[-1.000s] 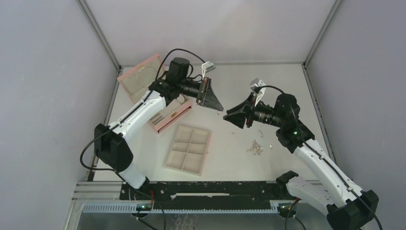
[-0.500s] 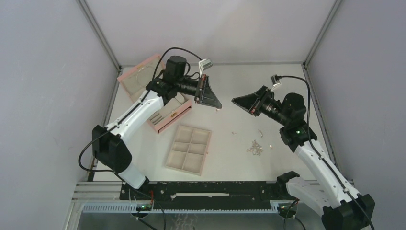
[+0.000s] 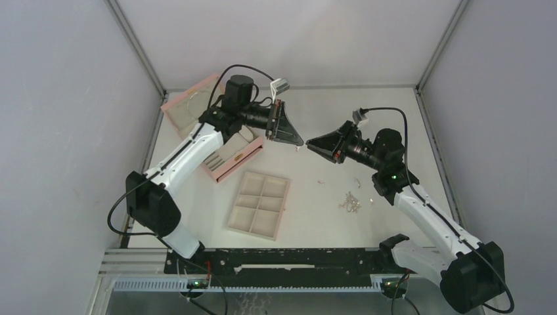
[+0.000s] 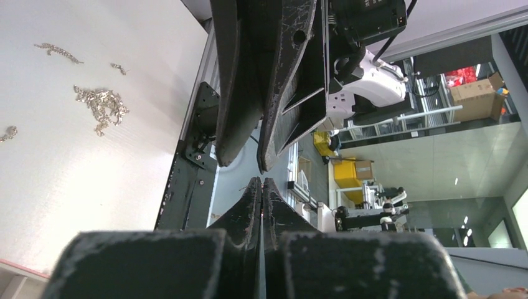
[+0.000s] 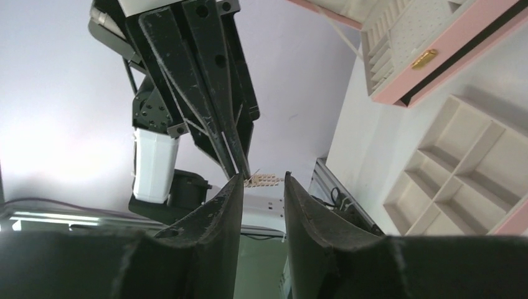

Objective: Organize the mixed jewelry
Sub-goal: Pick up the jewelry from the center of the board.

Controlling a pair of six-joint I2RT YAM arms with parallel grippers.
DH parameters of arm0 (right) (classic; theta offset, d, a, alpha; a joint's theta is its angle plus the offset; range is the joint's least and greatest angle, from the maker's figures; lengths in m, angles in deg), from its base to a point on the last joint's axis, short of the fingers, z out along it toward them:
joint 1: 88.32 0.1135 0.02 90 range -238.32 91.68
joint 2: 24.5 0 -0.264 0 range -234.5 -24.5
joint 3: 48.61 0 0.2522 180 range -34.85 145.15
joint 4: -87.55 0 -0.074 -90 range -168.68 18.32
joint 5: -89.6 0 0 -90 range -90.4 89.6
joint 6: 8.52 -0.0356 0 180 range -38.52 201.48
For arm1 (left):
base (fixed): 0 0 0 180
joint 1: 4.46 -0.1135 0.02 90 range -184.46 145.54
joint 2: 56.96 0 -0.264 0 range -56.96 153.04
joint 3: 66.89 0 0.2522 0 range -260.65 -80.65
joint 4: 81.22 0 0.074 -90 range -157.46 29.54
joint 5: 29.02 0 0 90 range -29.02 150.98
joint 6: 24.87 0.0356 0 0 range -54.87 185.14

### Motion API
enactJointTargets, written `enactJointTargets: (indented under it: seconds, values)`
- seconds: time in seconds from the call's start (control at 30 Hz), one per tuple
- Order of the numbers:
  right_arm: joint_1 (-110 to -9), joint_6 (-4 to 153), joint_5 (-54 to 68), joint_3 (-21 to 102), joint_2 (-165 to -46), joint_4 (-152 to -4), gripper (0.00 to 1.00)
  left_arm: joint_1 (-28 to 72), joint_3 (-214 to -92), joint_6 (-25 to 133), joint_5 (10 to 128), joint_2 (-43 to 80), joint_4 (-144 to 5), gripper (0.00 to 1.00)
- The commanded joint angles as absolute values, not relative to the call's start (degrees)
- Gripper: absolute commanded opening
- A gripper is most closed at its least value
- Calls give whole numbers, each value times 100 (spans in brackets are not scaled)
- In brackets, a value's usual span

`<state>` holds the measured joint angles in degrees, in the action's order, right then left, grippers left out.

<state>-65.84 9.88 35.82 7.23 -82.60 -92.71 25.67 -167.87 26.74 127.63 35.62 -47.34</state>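
Right wrist: piece [image 5: 264, 181] in left gripper [image 5: 243, 172]; between right gripper [image 5: 263, 179] tips

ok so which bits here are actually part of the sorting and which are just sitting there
job:
- chain cluster
- loose pieces near it
- small piece pinched in left pincer
- right pincer, open, close to it

not being sorted:
- pink box
- beige tray
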Motion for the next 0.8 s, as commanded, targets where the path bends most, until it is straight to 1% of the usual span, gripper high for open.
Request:
enactJointTargets:
  seconds: [0.0,0.1,0.33,0.6,0.77]
  values:
    - [-6566,723,3743,685,-8191,-10038,37,2483,-16966,2555,12926,3428,-4926,0]
    - [-6566,650,3753,581,-8129,-10329,36,2451,-16959,2499,12957,3438,-4961,0]
    - [-6531,413,4122,461,-8366,-11263,38,2443,-16929,2377,13010,3445,-5076,0]
    - [-6408,303,4292,461,-8677,-11636,37,2437,-16880,2326,13029,3436,-5153,0]
    - [-6434,354,4220,461,-8627,-11646,35,2436,-16872,2320,13041,3428,-5164,0]
